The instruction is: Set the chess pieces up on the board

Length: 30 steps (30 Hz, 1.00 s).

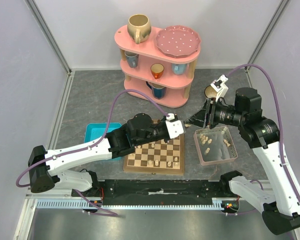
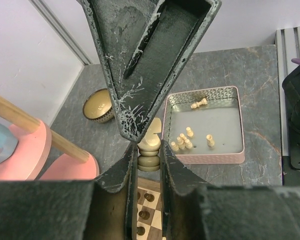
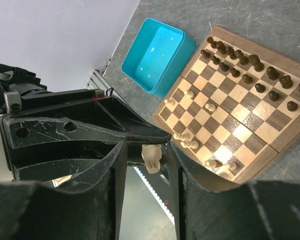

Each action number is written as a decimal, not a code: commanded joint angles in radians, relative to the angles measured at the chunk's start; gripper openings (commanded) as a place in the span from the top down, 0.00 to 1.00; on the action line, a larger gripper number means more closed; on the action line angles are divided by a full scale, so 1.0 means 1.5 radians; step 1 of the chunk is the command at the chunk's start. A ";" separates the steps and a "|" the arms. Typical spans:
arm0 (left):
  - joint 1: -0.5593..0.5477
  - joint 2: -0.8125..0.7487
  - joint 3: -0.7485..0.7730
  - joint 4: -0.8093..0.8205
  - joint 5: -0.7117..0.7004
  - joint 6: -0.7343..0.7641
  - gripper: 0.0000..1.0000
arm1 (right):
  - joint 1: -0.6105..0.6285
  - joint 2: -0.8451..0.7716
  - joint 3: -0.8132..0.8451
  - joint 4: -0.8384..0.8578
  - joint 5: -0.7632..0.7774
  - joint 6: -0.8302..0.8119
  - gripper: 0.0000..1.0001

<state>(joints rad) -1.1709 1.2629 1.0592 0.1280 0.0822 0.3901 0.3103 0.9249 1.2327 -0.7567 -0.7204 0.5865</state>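
The board (image 1: 140,166) lies at the near middle of the table, with my left arm stretched over it. A few cream chess pieces (image 1: 162,162) stand along its near edge. Past the board's right edge, my left gripper (image 1: 188,125) is shut on a cream knight (image 2: 150,144) held above the table. My right gripper (image 1: 199,120) meets it from the right, and its fingers (image 3: 172,170) stand open on either side of that same knight (image 3: 151,159) with small gaps. More cream pieces (image 1: 205,139) lie in the clear pink-rimmed tray (image 1: 215,162). Dark chessmen (image 3: 240,65) fill the board's (image 3: 229,131) far rows.
A turquoise tray (image 1: 95,134) sits left of the board. A pink three-tier shelf (image 1: 160,65) with cups and a plate stands at the back. A small bowl (image 1: 211,91) sits behind the right gripper. The two grippers meet tip to tip above the gap between board and clear tray.
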 commanded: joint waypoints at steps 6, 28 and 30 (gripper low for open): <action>0.006 0.000 0.027 0.019 -0.011 -0.015 0.98 | 0.005 -0.001 -0.005 0.001 -0.002 -0.011 0.52; 0.007 -0.002 0.020 0.016 -0.053 -0.024 0.48 | 0.008 -0.018 -0.017 0.036 0.022 0.005 0.99; 0.007 -0.007 0.019 0.001 -0.094 -0.042 0.32 | 0.007 -0.021 -0.016 0.037 0.039 0.003 1.00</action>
<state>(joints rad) -1.1625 1.2655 1.0687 0.1272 0.0380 0.3763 0.3183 0.9169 1.2083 -0.7479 -0.7006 0.5804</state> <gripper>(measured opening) 0.547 0.028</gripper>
